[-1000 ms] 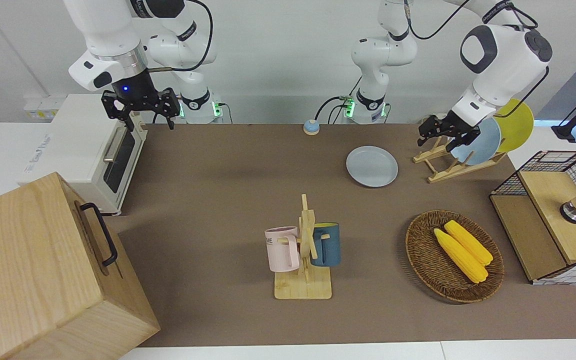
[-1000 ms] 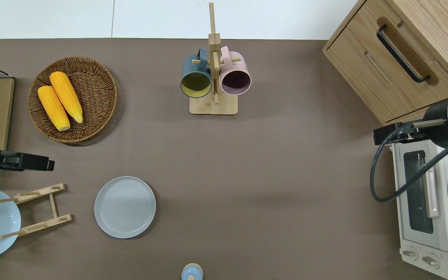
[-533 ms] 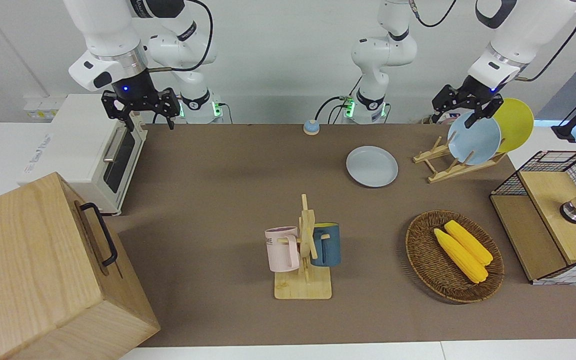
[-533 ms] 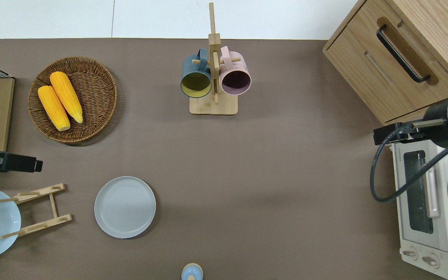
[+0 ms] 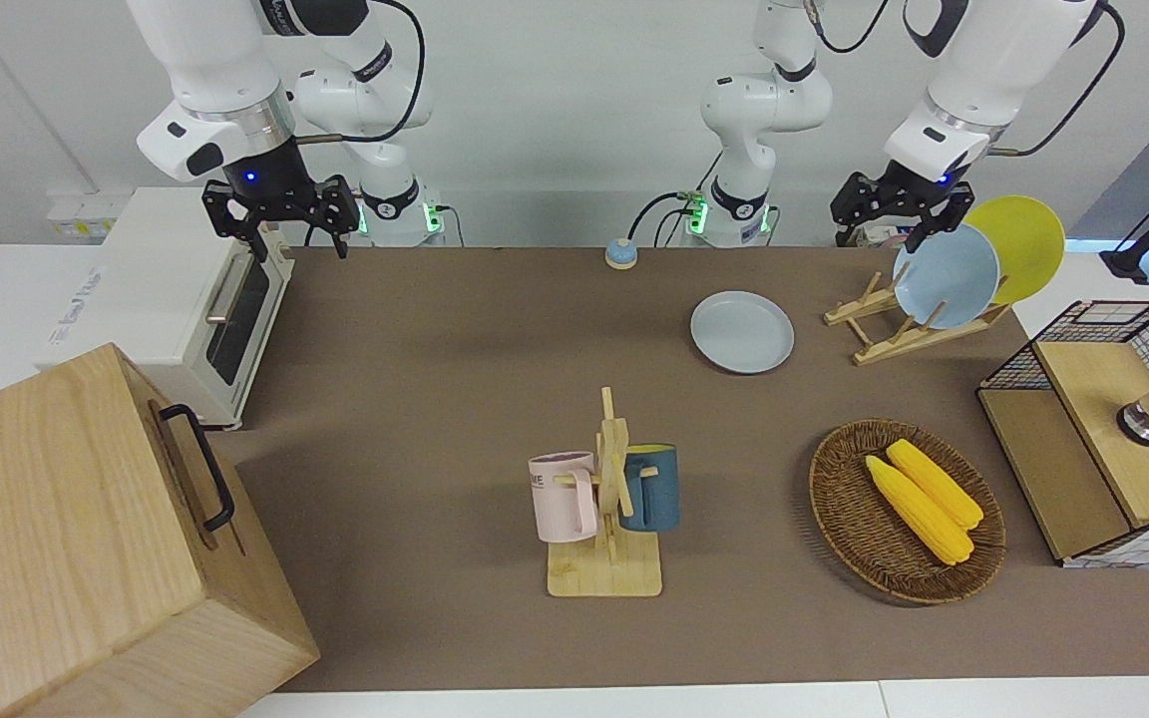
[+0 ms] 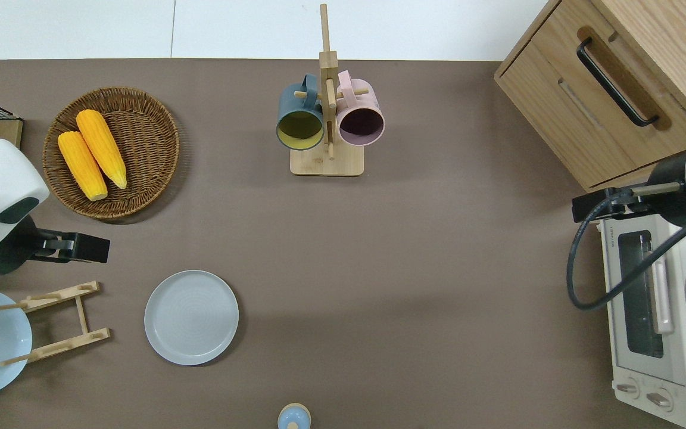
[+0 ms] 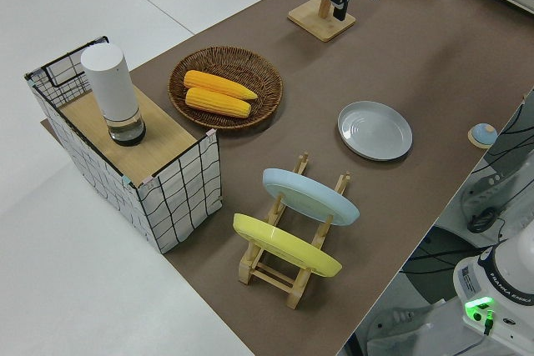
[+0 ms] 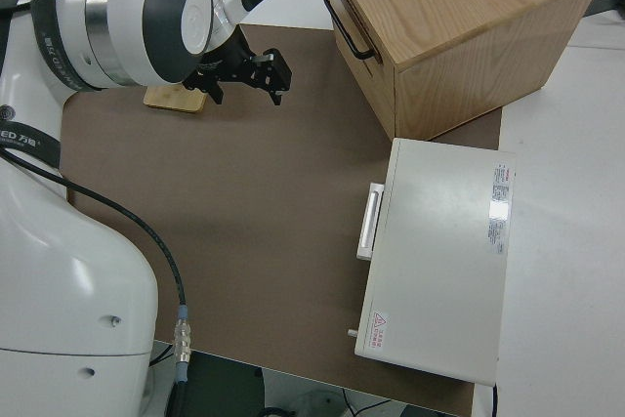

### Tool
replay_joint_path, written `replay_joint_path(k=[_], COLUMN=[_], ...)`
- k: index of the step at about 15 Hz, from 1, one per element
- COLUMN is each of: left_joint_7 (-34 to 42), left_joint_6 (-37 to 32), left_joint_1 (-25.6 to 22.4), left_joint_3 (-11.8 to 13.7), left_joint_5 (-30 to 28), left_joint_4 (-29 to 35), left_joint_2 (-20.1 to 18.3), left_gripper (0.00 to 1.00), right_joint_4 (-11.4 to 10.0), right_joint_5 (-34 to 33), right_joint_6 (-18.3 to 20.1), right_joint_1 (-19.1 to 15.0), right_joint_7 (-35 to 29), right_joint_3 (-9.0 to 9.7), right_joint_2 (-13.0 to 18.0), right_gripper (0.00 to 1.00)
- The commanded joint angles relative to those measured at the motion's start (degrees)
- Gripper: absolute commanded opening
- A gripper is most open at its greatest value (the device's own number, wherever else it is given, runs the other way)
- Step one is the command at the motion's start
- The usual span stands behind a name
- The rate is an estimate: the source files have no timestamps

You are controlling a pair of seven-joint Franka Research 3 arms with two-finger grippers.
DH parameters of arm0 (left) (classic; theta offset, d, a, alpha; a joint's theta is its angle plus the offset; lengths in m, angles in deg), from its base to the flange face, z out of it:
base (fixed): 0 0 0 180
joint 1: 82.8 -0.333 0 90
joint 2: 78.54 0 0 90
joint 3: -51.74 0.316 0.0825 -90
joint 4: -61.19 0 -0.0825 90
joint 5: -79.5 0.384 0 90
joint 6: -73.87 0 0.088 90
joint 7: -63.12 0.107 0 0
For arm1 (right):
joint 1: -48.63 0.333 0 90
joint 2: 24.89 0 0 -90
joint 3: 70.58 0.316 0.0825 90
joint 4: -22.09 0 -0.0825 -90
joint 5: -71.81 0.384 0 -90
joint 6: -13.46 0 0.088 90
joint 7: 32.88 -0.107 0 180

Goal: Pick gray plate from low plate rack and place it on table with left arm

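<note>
One gray plate lies flat on the counter at lower left of the overhead frame, beside the low plate rack, so the placing looks done. The left pincer hangs released and empty at upper right of the front frame. The front and left side views show the yellow plate racked with the light blue plate. The right arm is parked.

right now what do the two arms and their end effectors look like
Both arms are white with rounded, glossy shells, dark gray joint patches and black cables looping along them. The left end effector and the right end effector are black, skeletal two-finger units, each under a dark wrist with a small blue light. The bases glow green.
</note>
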Motion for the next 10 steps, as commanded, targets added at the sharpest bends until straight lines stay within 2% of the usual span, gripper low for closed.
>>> replay_joint_path(k=[1,10], left_joint_7=[-0.5,-0.5], left_joint_6=[-1.0,-0.9], left_joint_1=[0.9,1.2], left_joint_3=[1.8,2.3], left_joint_5=[1.3,1.4], left_joint_4=[-1.1,-1.0], left_joint_2=[0.6,0.5], left_gripper=[1.0,1.0], right_joint_4=[1.1,1.1], right_joint_5=[-0.2,-0.2], right_joint_6=[0.9,0.9], right_joint_1=[-1.3,-1.3], right_joint_7=[-0.8,-0.8], right_joint_3=[1.2,1.2], right_joint_2=[-0.5,-0.5], right_gripper=[0.983,0.983])
